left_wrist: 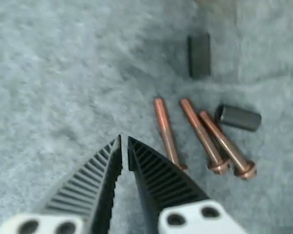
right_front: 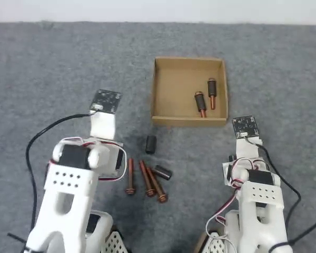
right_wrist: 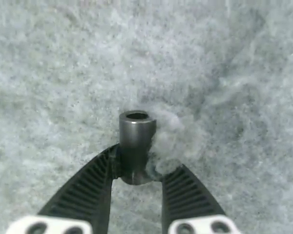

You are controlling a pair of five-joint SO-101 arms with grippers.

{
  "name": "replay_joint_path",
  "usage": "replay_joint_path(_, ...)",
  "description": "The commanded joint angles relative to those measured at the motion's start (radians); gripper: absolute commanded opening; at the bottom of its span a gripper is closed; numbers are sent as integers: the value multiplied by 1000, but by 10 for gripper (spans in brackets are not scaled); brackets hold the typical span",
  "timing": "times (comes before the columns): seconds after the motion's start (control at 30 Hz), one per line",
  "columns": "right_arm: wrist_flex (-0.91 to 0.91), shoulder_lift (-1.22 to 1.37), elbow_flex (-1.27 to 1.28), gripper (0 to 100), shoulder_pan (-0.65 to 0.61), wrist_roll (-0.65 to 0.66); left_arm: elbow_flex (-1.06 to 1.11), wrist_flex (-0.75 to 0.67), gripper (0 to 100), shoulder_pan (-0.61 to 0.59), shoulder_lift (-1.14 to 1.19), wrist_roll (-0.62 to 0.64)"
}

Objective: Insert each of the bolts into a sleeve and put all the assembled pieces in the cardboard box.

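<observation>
Three copper bolts (right_front: pixel 146 178) lie side by side on the grey carpet, in front of the cardboard box (right_front: pixel 188 120). In the box lie two assembled pieces (right_front: pixel 201 104), each a bolt in a dark sleeve. One loose sleeve (right_front: pixel 150 143) rests between the bolts and the box, another (right_front: pixel 161 172) beside the bolts. My left gripper (left_wrist: pixel 124 141) is shut on nothing, well above the carpet beside the nearest bolt (left_wrist: pixel 166 131). My right gripper (right_wrist: pixel 136 163) is shut on a third dark sleeve (right_wrist: pixel 136 134), held upright with its bore showing.
Grey carpet covers the whole table. The left arm (right_front: pixel 73 174) stands left of the bolts and the right arm (right_front: pixel 253 179) stands at the box's near right corner. Wide bare carpet lies to the left of the box and beyond it.
</observation>
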Motion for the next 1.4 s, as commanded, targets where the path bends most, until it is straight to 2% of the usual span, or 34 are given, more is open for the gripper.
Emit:
replay_joint_path(0.0, -18, -35, -6, 6, 8, 18, -48, -12, 24, 44, 43, 71)
replay_joint_path(0.2, -18, -35, -6, 6, 8, 18, -53, -44, 34, 133, 180, 203)
replay_joint_path(0.37, -18, -35, -6, 6, 10, 18, -47, -109, 156, 153, 284, 301)
replay_joint_path(0.47, -18, -35, -6, 6, 10, 18, -47, -112, 190, 152, 333, 305)
replay_joint_path(0.6, -18, -35, -6, 6, 10, 18, -33, -160, 182, 146, 391, 305)
replay_joint_path(0.77, -18, -35, -6, 6, 10, 18, 41, -319, 148, 146, 474, 313)
replay_joint_path(0.97, -18, -35, -6, 6, 10, 18, 51, -431, 93, 144, 562, 313)
replay_joint_path(1.37, -18, -35, -6, 6, 10, 18, 54, -451, 90, 91, 598, 313)
